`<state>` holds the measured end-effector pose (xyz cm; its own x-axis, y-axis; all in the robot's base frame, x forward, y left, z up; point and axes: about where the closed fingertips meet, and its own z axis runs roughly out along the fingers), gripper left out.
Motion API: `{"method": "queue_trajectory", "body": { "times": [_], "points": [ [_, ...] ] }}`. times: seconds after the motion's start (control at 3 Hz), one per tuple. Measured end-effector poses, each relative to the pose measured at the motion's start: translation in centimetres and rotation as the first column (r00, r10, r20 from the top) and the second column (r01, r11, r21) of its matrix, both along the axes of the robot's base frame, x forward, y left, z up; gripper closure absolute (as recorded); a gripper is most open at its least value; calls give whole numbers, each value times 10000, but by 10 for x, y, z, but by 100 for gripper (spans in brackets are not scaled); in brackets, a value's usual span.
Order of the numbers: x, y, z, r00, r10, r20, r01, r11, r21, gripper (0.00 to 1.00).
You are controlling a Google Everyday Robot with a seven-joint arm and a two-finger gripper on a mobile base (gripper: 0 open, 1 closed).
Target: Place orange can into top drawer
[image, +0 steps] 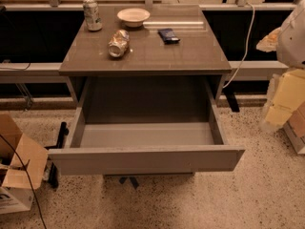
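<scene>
Orange can (118, 43): 1, dented, on its side, left-centre of tabletop (190, 51). Top drawer (143, 159): grey, pulled open, near side. Gripper (270, 41): right edge, well apart.

On the grey table (190, 56) we see an upright silvery can (92, 14) at the back, a pale bowl (133, 16) beside it, a dark blue packet (168, 35) — lying flat. A cardboard box (19, 168) sits on the floor (248, 199).

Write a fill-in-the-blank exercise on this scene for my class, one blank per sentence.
The orange can lies on its ____ on the table.
The top drawer is pulled ____, with nothing inside it.
Left of the white bowl, the silvery can stands ____.
The gripper is in view below a white arm part at the picture's ____ edge.
Missing words: side; open; upright; right.
</scene>
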<state>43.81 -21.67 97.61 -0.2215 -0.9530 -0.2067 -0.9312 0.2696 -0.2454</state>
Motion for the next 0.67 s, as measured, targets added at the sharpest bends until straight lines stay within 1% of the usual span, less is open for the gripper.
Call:
{"method": "queue_trajectory", "body": {
  "times": [0.33, 0.67],
  "points": [
    [3, 2, -1, 10000, -5, 10, 5, 9999, 120, 0],
    [32, 19, -8, 10000, -53, 46, 47, 9922, 1246, 0]
  ]
}}
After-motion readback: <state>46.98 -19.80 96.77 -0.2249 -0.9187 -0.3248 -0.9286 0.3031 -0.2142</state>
